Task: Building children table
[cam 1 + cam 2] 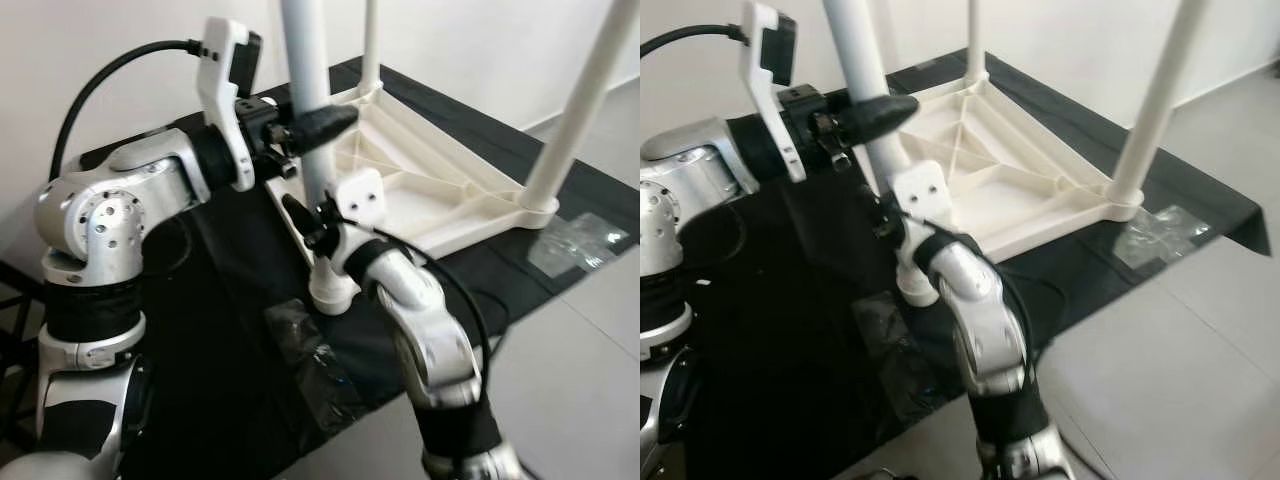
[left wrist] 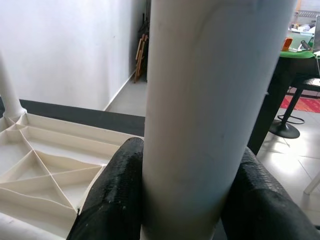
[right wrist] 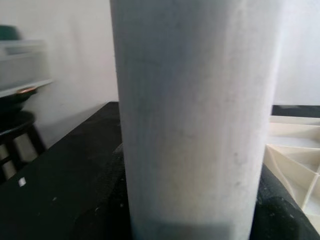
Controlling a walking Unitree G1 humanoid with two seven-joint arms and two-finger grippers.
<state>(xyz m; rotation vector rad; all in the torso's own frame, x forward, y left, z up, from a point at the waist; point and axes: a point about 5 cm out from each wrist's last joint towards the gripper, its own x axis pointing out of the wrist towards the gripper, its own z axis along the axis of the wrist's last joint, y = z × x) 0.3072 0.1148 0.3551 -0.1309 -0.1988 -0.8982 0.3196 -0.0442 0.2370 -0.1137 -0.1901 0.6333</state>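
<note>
Both silver arms reach forward and bend inward at the elbow. The left hand (image 1: pixel 318 127), wrist level and held higher, clamps its two black fingers (image 2: pixel 112 200) around a white table leg (image 1: pixel 305 70). The right hand (image 1: pixel 312 218), wrist also level, grips the same leg lower down.

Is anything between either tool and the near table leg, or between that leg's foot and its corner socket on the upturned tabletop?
Nothing visible. Both the left tool and the right tool are already closed around the near leg, left above right. The leg's foot sits at the corner socket of the upturned tabletop; how deep it is seated cannot be told.
</note>
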